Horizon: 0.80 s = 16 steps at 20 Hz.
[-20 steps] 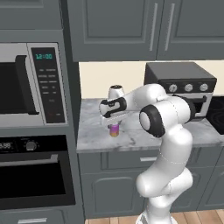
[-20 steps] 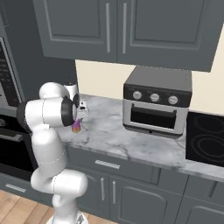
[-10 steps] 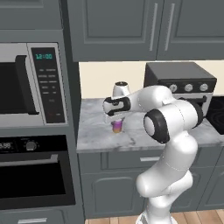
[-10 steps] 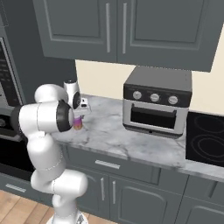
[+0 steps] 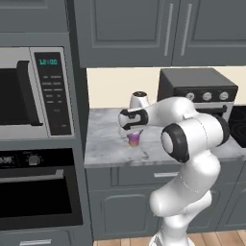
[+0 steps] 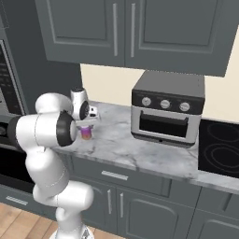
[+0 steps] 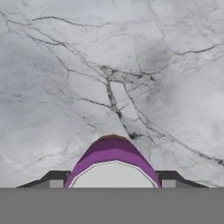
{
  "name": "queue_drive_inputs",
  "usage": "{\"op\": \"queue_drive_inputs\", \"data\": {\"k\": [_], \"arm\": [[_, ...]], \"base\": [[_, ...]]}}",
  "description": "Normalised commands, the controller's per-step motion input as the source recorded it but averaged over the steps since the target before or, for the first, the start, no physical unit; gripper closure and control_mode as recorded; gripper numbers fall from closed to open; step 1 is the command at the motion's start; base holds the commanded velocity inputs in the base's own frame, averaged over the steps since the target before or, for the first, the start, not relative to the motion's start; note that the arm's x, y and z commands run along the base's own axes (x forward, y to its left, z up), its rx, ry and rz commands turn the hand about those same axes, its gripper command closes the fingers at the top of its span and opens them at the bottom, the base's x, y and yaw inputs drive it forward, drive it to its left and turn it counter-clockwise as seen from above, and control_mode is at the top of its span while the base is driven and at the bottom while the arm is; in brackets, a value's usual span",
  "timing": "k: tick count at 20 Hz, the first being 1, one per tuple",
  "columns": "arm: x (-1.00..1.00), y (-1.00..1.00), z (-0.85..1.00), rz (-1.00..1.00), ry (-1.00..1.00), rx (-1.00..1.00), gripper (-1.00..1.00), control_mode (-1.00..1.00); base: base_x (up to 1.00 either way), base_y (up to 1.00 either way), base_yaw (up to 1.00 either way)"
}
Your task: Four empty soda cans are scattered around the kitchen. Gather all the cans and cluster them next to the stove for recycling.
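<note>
Purplish-pink soda can (image 5: 134, 139) held upright just above marble surface (image 5: 105, 149), left of toaster oven (image 6: 168, 109). Gripper (image 7: 112, 181) jaws partly open, flanking its top. Likely light, thin-walled, slippery: pinch mid-wall gently.

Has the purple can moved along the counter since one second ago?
Yes. The purple can, in the gripper, has shifted right, toward the toaster oven, away from the microwave.

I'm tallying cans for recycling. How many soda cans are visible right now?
1: a small purplish-pink metal soda can, upright just above the grey marble counter left of the grey toaster oven, sitting between the fingers of the robot's pincer. Others may be out of view.
</note>
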Motion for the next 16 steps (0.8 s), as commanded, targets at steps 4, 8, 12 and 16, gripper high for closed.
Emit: {"op": "queue_drive_inputs", "data": {"k": [4,8,12,16], "arm": [[-0.07,-0.45,0.07,-0.09,0.0,0.0,1.0,-1.0],[-0.06,-0.51,0.12,-0.09,0.0,0.0,1.0,-1.0],[-0.04,-0.53,0.21,-0.1,0.0,0.0,1.0,-1.0],[-0.12,-0.48,0.22,-0.11,0.03,0.0,1.0,-1.0]], "base": [[0.0,0.0,0.0],[0.0,0.0,0.0],[0.0,0.0,0.0],[0.0,0.0,0.0]]}}
